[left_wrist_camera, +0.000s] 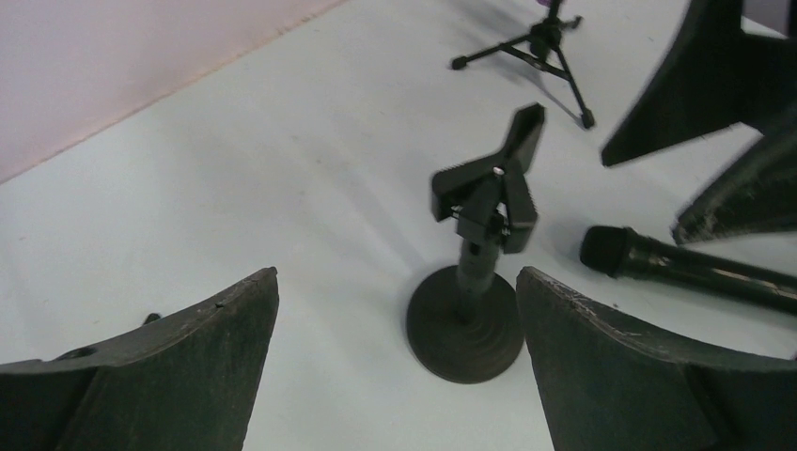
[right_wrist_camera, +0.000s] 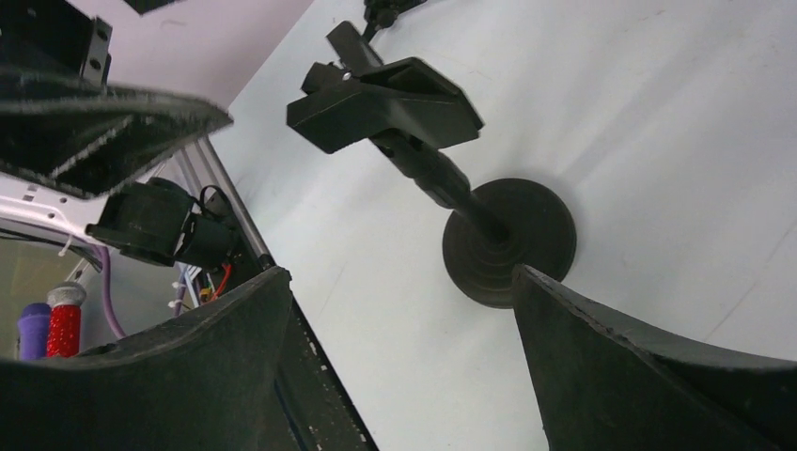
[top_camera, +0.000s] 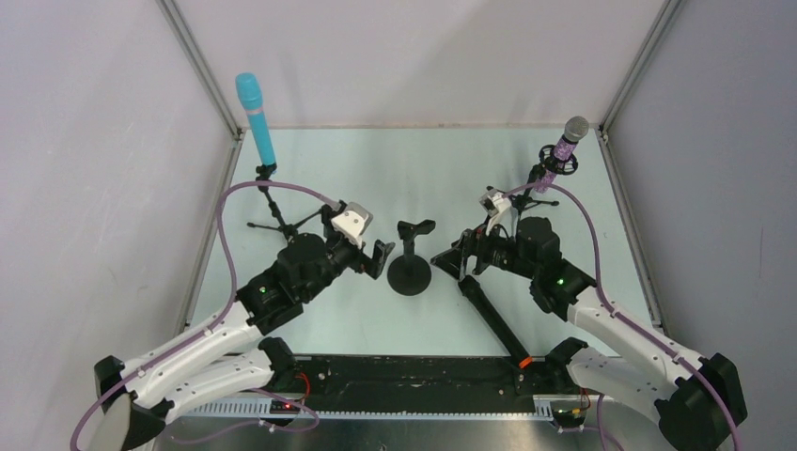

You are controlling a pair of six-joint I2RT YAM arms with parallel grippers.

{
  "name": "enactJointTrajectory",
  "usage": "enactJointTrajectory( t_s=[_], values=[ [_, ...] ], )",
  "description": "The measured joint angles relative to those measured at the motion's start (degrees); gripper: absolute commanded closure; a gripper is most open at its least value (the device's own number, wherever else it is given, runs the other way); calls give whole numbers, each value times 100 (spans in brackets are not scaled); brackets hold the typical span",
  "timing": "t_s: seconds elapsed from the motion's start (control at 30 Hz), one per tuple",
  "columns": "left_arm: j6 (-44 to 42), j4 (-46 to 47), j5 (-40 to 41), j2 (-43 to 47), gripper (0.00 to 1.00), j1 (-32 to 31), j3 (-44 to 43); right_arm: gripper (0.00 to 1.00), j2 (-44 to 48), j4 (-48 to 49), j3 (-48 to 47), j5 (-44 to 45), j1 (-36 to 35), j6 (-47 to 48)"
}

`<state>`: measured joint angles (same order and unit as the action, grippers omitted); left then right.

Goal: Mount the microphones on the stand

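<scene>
The light blue microphone (top_camera: 256, 115) stands clipped on a tripod stand (top_camera: 273, 221) at the back left. At the back right the purple microphone (top_camera: 569, 141) sits in its own stand (top_camera: 550, 169). The black microphone (top_camera: 493, 319) lies flat on the table, its orange ring (top_camera: 524, 361) toward the near edge and its head (left_wrist_camera: 606, 249) near the middle. A round-base stand (top_camera: 411, 256) with an empty clip (left_wrist_camera: 489, 188) stands in the centre. My left gripper (top_camera: 381, 259) is open just left of it, with nothing between its fingers. My right gripper (top_camera: 451, 260) is open just right of it, above the black microphone's head.
A black rail (top_camera: 414, 371) runs along the near edge between the arm bases. Grey walls with metal posts (top_camera: 202, 75) close in the table on three sides. The tripod's legs (left_wrist_camera: 564, 66) spread over the table at the back left.
</scene>
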<state>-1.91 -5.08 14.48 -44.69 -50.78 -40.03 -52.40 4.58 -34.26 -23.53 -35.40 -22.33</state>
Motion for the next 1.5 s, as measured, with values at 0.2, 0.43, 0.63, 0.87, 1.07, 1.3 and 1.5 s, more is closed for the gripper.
enactJointTrajectory(
  t_s=[0.2,0.43,0.63,0.87,1.07,1.3,1.5],
  values=[
    [-83,-57,-614,-199,0,0,94,7,7,-37,0,-9,280,164],
    [-118,-63,-872,-678,0,0,94,4,98,-627,-15,278,442,507],
    [-116,-57,-890,-767,0,0,94,1,59,-1665,-26,988,448,828],
    [-116,-22,-887,-863,0,0,94,0,-330,-2638,-50,1829,107,885],
    [-111,-13,-887,-920,0,0,94,7,-1060,-3178,-352,2645,-494,772],
    [-109,20,-859,-916,0,0,94,19,-2170,-3620,-793,3158,-804,638],
    [-107,76,-817,-809,0,0,94,52,-2774,-3748,-1060,3324,-826,588]
  ],
)
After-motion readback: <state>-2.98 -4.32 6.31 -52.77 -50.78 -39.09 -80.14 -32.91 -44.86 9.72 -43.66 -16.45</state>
